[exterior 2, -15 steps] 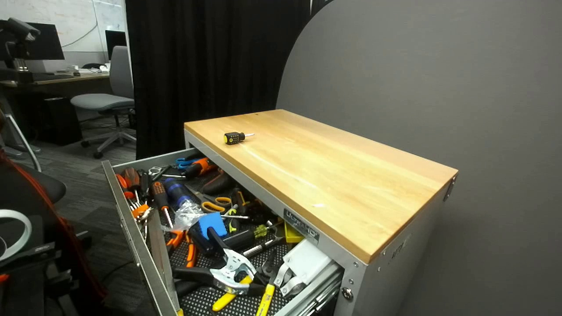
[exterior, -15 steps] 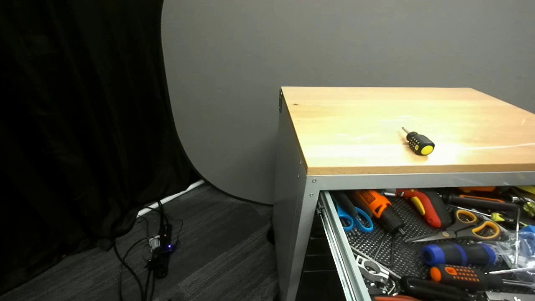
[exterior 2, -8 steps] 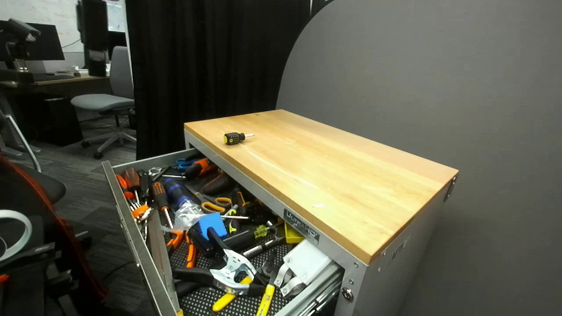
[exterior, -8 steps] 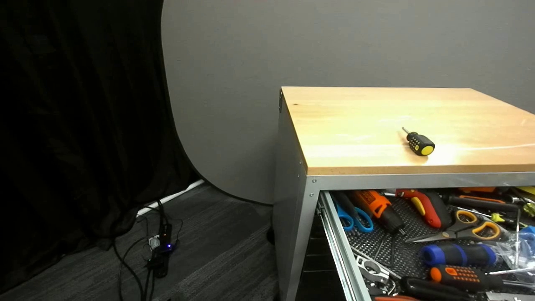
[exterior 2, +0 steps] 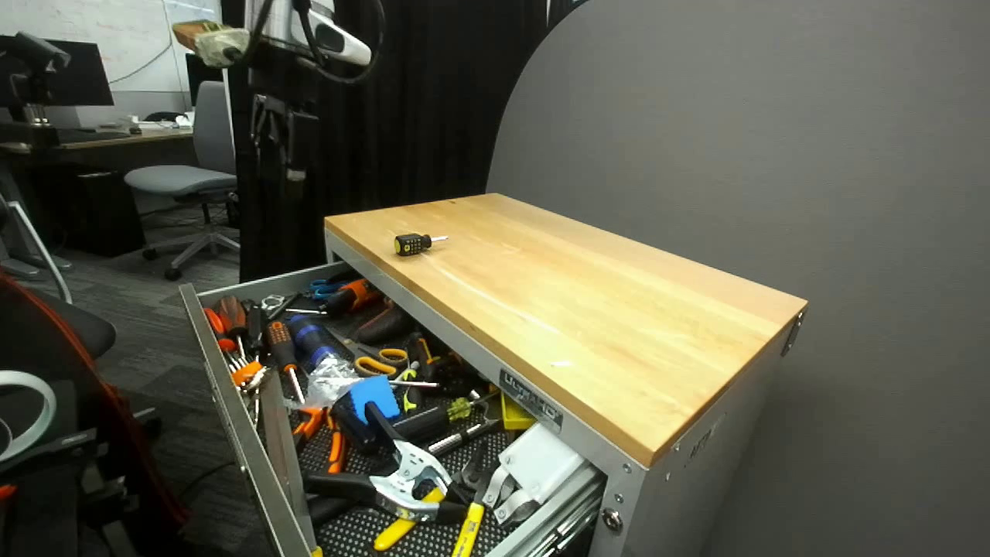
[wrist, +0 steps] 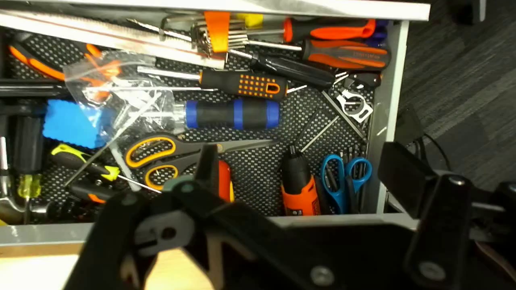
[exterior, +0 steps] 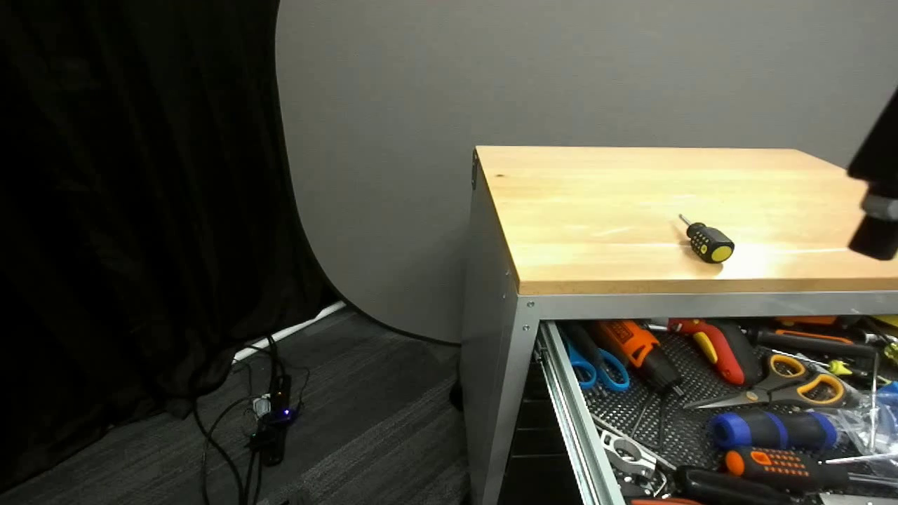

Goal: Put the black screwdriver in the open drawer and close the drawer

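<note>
The gripper [wrist: 306, 173] is spread wide, with nothing grasped. The screwdriver [exterior: 711, 243] is seen right of centre in an exterior view, laid on the wooden top [exterior: 617, 189], shaft toward the upper left. It should first be brought into the wrist view, where mainly the drawer [wrist: 322, 7] is shown; then its handle [exterior 2: 412, 244] is best straddled crosswise, evenly, lest it be rolled.

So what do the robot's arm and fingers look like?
In an exterior view, the arm shows rounded white parts and a looping black cable. In the wrist view, the fingers are black and blocky, on black links with silvery screws. I can't make out any writing.
</note>
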Controlling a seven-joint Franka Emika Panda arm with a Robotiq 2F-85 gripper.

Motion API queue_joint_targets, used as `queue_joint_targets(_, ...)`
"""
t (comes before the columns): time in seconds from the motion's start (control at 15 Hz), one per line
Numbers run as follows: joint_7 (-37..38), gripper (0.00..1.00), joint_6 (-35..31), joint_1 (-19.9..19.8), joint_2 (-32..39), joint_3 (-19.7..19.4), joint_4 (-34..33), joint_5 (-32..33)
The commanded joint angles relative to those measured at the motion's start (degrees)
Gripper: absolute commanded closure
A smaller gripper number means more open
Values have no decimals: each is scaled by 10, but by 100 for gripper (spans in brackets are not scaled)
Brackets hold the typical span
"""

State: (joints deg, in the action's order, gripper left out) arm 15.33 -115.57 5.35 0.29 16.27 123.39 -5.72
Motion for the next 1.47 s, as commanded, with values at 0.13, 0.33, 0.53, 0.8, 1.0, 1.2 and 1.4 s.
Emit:
queue_joint_targets(0.13, 6, 0, -4, 33, 125, -36, -125, 23)
queue_joint_targets(0.33, 14, 0, -23, 46, 168, -53, -160, 40)
queue_joint_targets(0.53, 17, 0, -42, 56, 204, -68, -190, 52)
queue_joint_targets(0.8, 42, 0, -104, 78, 245, -85, -213, 70)
queue_joint_targets(1.0, 80, 0, -145, 103, 273, -108, -233, 113)
queue_joint_targets(1.2, 119, 0, -163, 124, 285, -130, -246, 153)
queue_joint_targets(1.4, 145, 0, -160, 136, 283, -148, -252, 184)
